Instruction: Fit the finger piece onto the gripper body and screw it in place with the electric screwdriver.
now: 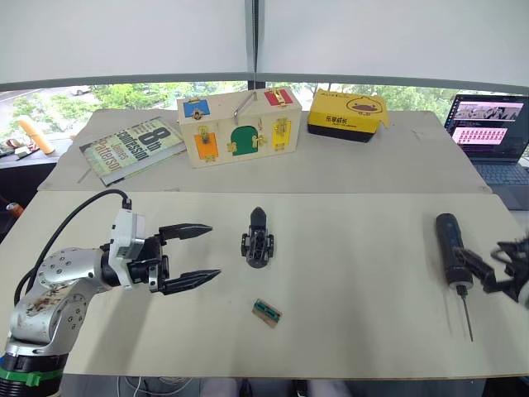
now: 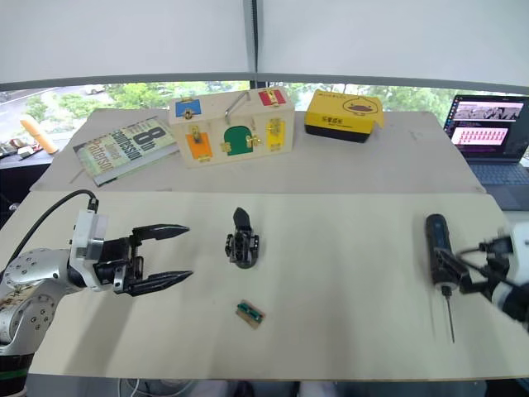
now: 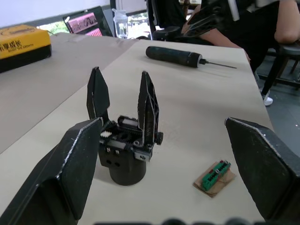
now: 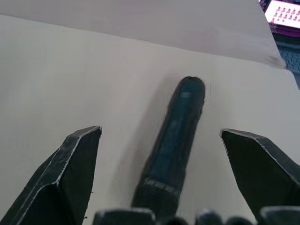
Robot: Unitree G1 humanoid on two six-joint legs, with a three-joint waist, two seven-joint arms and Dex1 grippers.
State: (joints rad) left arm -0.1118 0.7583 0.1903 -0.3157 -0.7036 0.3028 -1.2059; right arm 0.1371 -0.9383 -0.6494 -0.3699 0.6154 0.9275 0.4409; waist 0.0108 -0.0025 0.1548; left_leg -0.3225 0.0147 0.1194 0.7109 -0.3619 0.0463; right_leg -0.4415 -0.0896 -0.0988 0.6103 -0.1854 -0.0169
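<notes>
I'm reaching for the screwdriver (image 1: 451,246) — my right end effector (image 4: 161,176) is wide around it, not clenched. Left end effector (image 1: 198,255) released, near the body (image 1: 258,240). Next — squeeze.

The bench (image 1: 347,289) has a pale beige top, and a second beige surface (image 1: 388,161) of the same kind joins it at the far side. Behind them stand white panels (image 1: 124,37) with a dark vertical post (image 1: 252,37) between, and under the panels a low strip of window (image 1: 124,93) shows green trees in daylight. At the far right an open laptop (image 1: 489,128) stands with a lit pink and purple screen, and in the left wrist view a seated person (image 3: 262,23) is beyond the bench end.
</notes>
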